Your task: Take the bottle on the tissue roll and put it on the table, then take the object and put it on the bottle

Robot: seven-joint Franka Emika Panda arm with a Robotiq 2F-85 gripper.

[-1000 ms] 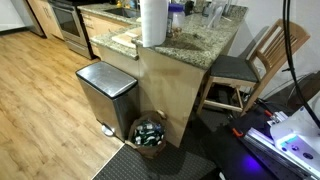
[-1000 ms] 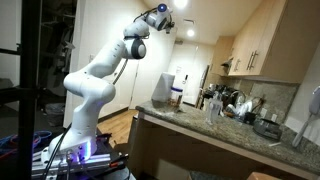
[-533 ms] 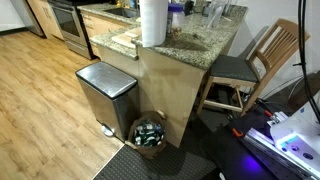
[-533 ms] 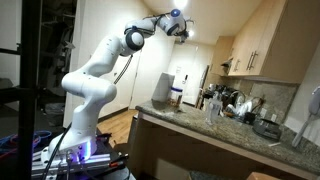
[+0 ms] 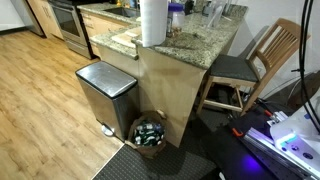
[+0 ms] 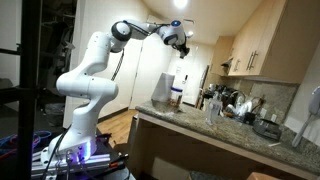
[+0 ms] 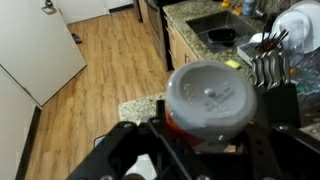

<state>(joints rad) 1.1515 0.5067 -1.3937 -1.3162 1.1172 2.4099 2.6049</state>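
In the wrist view a bottle [image 7: 210,92] with a grey lid and an orange-red body fills the space between my jaws. My gripper [image 7: 197,122] is closed on the bottle, with one finger on each side. In an exterior view my gripper [image 6: 181,42] hangs high over the far end of the table [image 6: 220,132]. The white tissue roll [image 5: 153,22] stands on the table's corner [image 5: 205,48] and also shows in an exterior view [image 6: 162,88]. Its top is cut off or hidden, so the bottle does not show there.
A steel pedal bin [image 5: 105,92] and a basket of cans [image 5: 150,132] stand on the floor against the counter base. A wooden chair [image 5: 250,65] is beside it. Bottles and dishes [image 6: 225,103] crowd the counter, with a sink [image 7: 225,30] and a dish rack [image 7: 285,35].
My arm has swung down and across from high near the ceiling toward the far end of the counter. Nothing on the counter has moved.
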